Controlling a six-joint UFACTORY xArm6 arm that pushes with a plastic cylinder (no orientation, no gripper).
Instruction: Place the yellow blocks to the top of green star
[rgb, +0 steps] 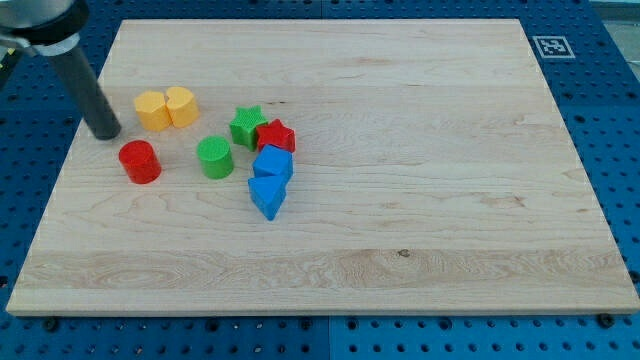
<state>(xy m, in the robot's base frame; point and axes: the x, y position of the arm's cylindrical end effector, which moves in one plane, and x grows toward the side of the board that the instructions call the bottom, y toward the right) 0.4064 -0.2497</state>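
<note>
Two yellow blocks sit side by side near the view's upper left: a yellow hexagon-like block (152, 110) and a yellow rounded block (182, 105), touching each other. The green star (246, 126) lies to their right and slightly lower, pressed against a red block (276, 136). My tip (104, 133) rests on the board just left of the yellow pair, with a small gap to the nearer yellow block. The dark rod rises from it toward the view's top left corner.
A red cylinder (140, 162) lies below my tip to the right. A green cylinder (215, 158) sits below and left of the star. Two blue blocks (272, 163) (267, 195) stack downward under the red block. An ArUco tag (551, 45) marks the board's top right.
</note>
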